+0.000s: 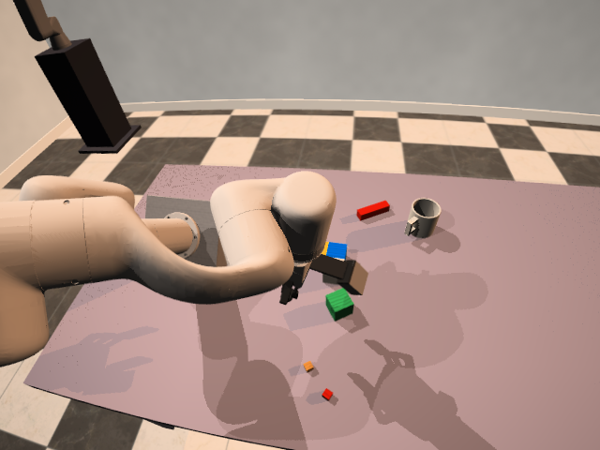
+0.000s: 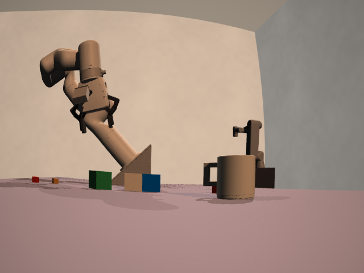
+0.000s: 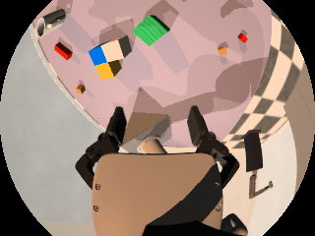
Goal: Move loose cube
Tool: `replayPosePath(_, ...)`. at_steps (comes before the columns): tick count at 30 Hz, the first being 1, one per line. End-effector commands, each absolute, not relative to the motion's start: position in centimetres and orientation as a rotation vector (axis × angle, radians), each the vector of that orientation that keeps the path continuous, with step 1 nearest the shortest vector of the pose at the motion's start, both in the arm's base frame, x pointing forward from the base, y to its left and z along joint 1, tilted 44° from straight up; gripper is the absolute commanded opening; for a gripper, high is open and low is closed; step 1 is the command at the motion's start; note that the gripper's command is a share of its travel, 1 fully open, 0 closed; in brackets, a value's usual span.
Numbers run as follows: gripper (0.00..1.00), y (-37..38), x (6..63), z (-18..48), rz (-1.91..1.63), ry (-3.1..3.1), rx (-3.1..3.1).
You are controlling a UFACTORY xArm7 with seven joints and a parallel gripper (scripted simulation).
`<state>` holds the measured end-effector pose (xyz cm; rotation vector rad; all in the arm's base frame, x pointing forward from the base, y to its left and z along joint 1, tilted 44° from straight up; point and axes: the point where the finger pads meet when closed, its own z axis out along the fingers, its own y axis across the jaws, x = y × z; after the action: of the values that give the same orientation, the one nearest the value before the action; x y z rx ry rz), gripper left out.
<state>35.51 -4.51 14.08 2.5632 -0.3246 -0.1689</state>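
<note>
The loose green cube (image 1: 338, 303) sits on the pink mat, apart from the group; it also shows in the exterior view (image 2: 100, 180) and the wrist view (image 3: 152, 29). The group is a blue cube (image 3: 98, 57), a tan cube (image 3: 118, 47) and a yellow cube (image 3: 106, 70), touching in an L. The open corner faces the green cube's side. In the top view my wrist hides most of the group; only the blue cube (image 1: 336, 250) and slivers of the yellow and tan cubes show. My gripper (image 2: 95, 123) is open and empty, well above the mat, over the area near the green cube.
A red bar (image 1: 373, 209) and a grey mug (image 1: 424, 217) lie beyond the group. A small orange cube (image 1: 307, 366) and a small red cube (image 1: 327, 394) lie toward the mat's front edge. A black pedestal (image 1: 84, 92) stands off the mat at the back left.
</note>
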Motion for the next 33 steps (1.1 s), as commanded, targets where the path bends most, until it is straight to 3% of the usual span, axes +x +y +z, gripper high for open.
replayPosePath(1, 1.0, -5.7, 38.5, 12.3, -0.226, 0.03, 2.495)
replayPosePath(10, 1.0, -6.6, 43.6, 8.4, -0.319, 0.633, 2.31)
replayPosePath(33, 1.0, -6.6, 43.7, 8.3, -0.304, 0.605, 2.312)
